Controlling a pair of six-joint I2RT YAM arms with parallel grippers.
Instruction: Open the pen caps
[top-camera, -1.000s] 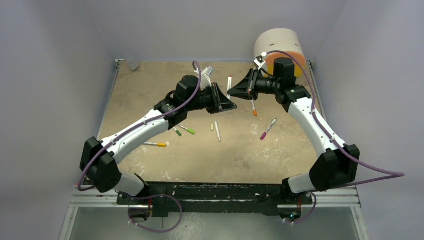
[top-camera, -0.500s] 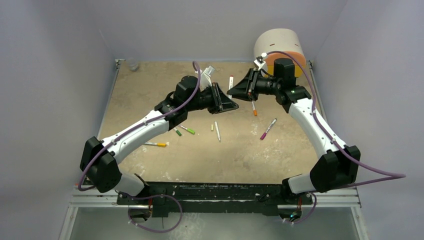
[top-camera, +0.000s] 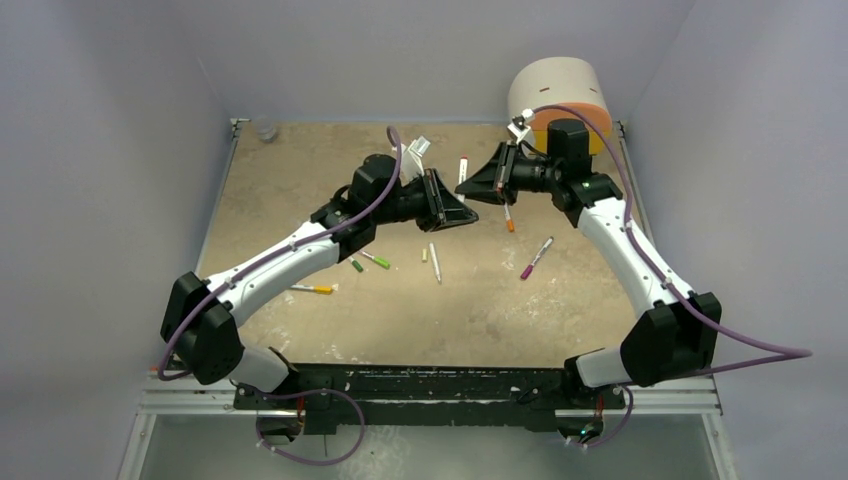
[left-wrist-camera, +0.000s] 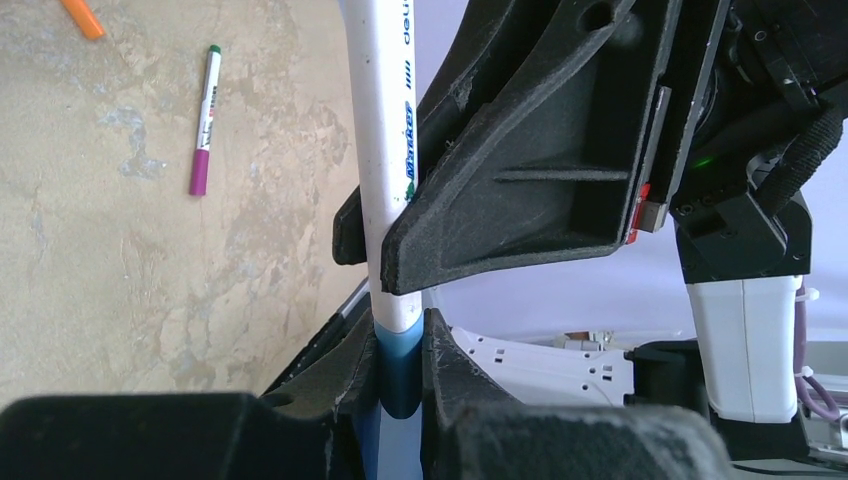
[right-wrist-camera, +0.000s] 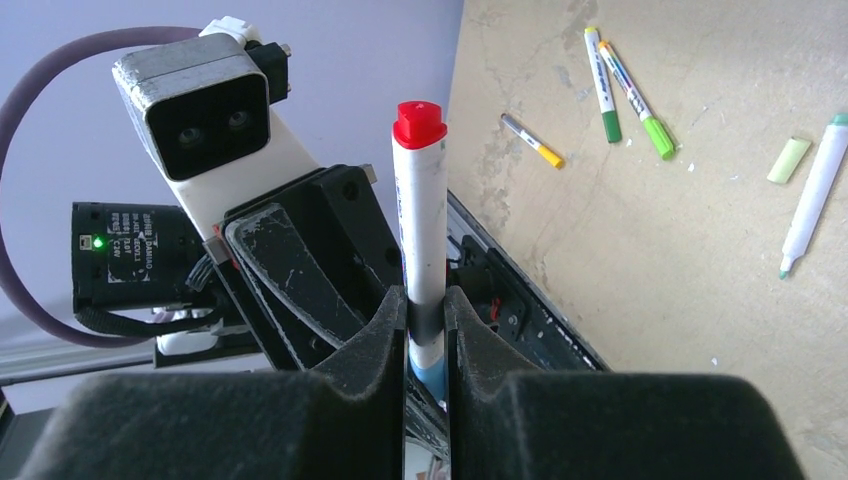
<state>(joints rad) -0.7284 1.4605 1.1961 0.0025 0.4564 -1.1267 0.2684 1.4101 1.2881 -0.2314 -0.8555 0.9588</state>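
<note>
Both grippers hold one pen in mid-air above the table's far middle. My left gripper (left-wrist-camera: 400, 360) is shut on its blue cap (left-wrist-camera: 401, 350). My right gripper (right-wrist-camera: 427, 330) is shut on the white barrel (right-wrist-camera: 420, 220), just above the cap (right-wrist-camera: 432, 378). The barrel's other end has a red plug (right-wrist-camera: 419, 122). The cap still meets the barrel with no gap. In the top view the left gripper (top-camera: 457, 212) and right gripper (top-camera: 476, 183) meet tip to tip at the pen (top-camera: 463, 168).
Other pens lie on the tan table (top-camera: 300, 180): an orange-ended one (top-camera: 508, 217), a magenta-capped one (top-camera: 536, 257), two green ones (top-camera: 377, 260), a yellow-ended one (top-camera: 312, 289), and an uncapped barrel (top-camera: 434, 262) beside a pale cap (top-camera: 424, 255). The cream-and-orange round container (top-camera: 558, 95) stands at the far right.
Both grippers and the pen they hold have barely moved. Both grips are unchanged, and the pens on the table have not moved.
</note>
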